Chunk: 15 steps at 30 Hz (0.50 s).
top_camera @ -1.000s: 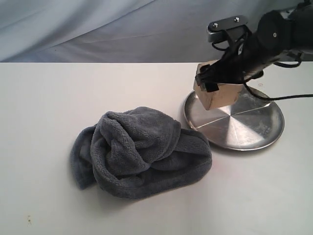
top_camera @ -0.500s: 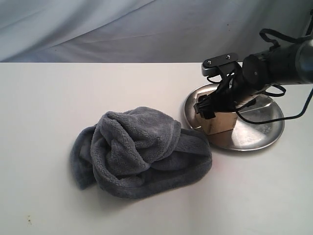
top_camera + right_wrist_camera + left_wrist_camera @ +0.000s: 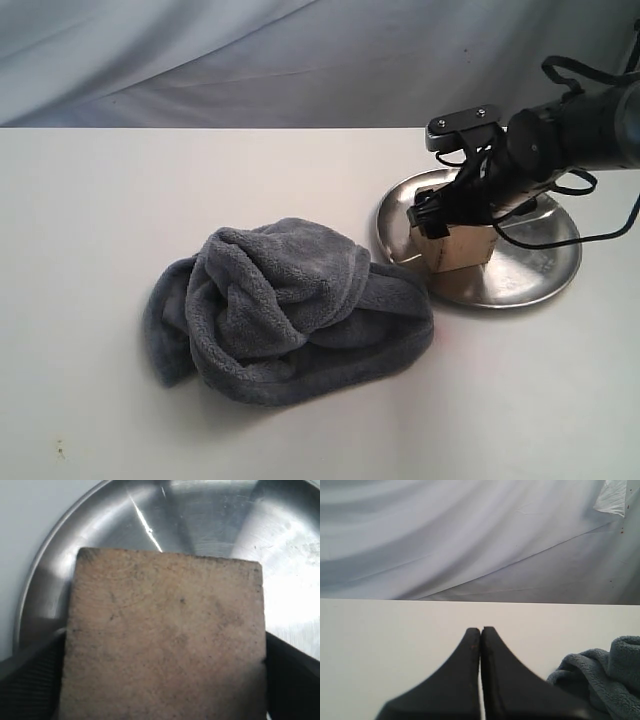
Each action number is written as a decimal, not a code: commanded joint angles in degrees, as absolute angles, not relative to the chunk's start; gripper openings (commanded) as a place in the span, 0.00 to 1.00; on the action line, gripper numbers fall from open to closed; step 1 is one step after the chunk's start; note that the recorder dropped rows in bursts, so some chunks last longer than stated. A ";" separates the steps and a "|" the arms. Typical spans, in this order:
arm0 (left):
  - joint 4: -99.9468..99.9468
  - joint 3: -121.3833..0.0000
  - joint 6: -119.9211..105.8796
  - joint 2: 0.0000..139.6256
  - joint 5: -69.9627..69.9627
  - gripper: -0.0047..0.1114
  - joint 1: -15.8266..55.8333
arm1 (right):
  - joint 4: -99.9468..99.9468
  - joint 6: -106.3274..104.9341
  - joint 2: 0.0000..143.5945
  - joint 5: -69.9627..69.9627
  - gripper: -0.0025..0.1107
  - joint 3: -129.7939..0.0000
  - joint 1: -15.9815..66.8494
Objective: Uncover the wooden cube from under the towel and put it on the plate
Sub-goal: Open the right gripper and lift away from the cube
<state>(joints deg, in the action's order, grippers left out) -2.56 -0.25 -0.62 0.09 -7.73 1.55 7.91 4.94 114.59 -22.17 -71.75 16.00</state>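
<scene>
While the right gripper (image 3: 457, 222) pinches the wooden cube (image 3: 456, 250), down on the plate (image 3: 535, 268) nr the towel (image 3: 285, 310), I'd say it's put-down time, so next it lets go & lifts; left gripper (image 3: 480, 645) is closed, empty.

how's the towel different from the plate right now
The towel is dark grey, fluffy and bunched in thick folds; the plate is shiny steel, round and flat with a low rim. The towel covers more of the table than the plate does. Nothing sits on the towel, while the plate bears the cube, gripped by the right tool. Both lie on the white table, side by side.
</scene>
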 commanded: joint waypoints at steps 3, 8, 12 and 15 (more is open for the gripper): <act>-2.52 0.00 -0.70 0.00 -7.63 0.05 1.60 | 8.39 6.09 109.82 -20.54 0.90 -71.80 15.81; -2.52 0.00 -0.46 0.00 -7.63 0.05 1.60 | 8.39 6.28 106.03 -19.52 0.90 -71.80 15.81; -2.52 0.00 -0.46 0.00 -7.63 0.05 1.60 | 8.39 6.25 103.49 -19.52 0.90 -71.80 15.81; -2.52 0.00 -0.46 0.00 -7.63 0.05 1.60 | 8.27 6.25 100.61 -17.63 0.90 -70.08 15.81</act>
